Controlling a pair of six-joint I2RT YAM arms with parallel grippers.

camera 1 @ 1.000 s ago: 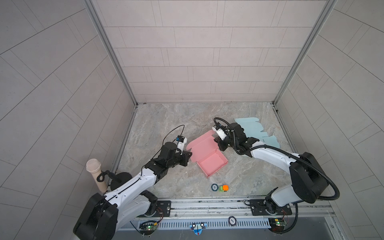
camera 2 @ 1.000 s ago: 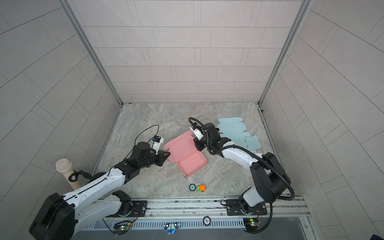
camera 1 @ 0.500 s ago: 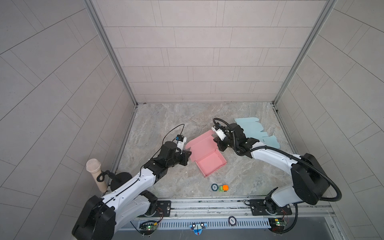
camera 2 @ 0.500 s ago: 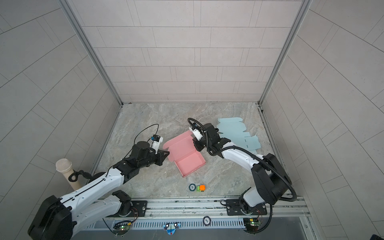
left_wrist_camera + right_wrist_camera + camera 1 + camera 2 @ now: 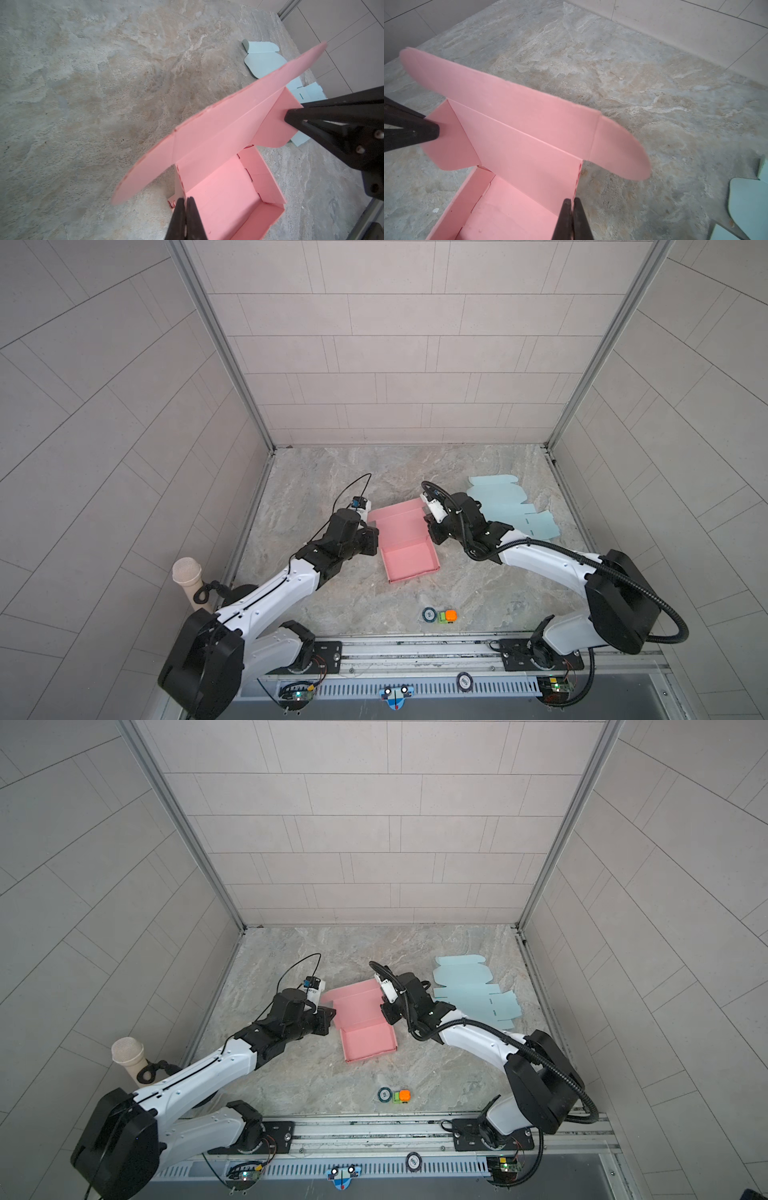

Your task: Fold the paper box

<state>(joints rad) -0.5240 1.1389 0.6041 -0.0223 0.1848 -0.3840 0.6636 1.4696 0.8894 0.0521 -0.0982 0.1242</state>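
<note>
Marble tabletop (image 5: pixel 332 605) with pale tiled walls (image 5: pixel 395 344) on three sides, pretty bare setup. Sitting right between the two grippers is the pink paper box (image 5: pixel 409 560). The tray part is already formed, walls up and open side facing up. Its lid (image 5: pixel 519 128) rises off the back wall and leans back away from the tray, with a long strip with rounded ends along its top edge.

So the left gripper (image 5: pixel 185 200) has its fingers pinched all the way together, and I can't see anything caught between them. In the right wrist view its tip is touching the left side flap (image 5: pixel 452 145) of the lid. Then the right gripper (image 5: pixel 572 200) is pretty much the mirror image: fingers fully together, nothing visibly in them. Its tip is on the right side flap (image 5: pixel 276 128), which shows nicely in the left wrist view. One tip on each ear, basically.

On the right gripper's outer side, away from the box, some flat light-blue box blanks (image 5: pixel 498 506) lie on the marble. They're near that gripper, but I can't tell if anything touches. Back toward the arm bases from both grippers, well apart from the box, there's a small orange-and-green block (image 5: pixel 446 616) just beside a round black disc (image 5: pixel 429 615).
</note>
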